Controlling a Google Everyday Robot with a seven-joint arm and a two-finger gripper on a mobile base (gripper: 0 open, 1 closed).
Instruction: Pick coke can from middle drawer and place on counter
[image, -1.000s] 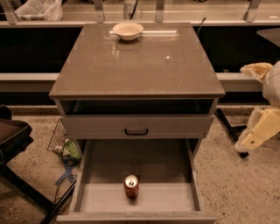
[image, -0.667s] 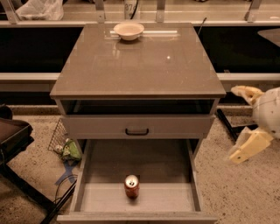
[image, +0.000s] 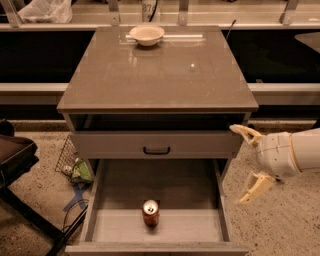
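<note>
Gripper: my gripper (image: 239, 165) is at the right of the cabinet, outside it, level with the gap between the upper drawer and the open drawer.
Grip: released; my two pale fingers (image: 246, 133) are spread wide, one up by the cabinet's right corner post, the other hanging lower over the speckled floor (image: 280, 225). Nothing is between them.
Arm: my white wrist (image: 282, 152) comes in from the right edge, pointing left toward the cabinet.
Can: the can (image: 150, 213) stands upright on the floor of the drawer, near its front wall and about midway between the side walls, silver top up. It is well apart from my gripper, lower and to the left.
Drawer: the drawer (image: 195, 187) is pulled far out toward the camera; its grey floor holds only the can.
Upper drawer: the upper drawer (image: 110, 145) sits above it, pulled out slightly, with a black handle (image: 156, 150) at its centre.
Counter: the counter (image: 155, 80) is a glossy grey-brown slab on top of the cabinet.
Bowl: a white bowl (image: 146, 35) sits at the counter's far edge, a little left of centre.
Left side: a wire basket (image: 66, 154) leans by the cabinet's left foot with something green (image: 81, 171) beside it; a dark piece of furniture (image: 15, 155) stands further left.
Back: a plastic bag (image: 45, 10) lies on the far shelf at top left.
</note>
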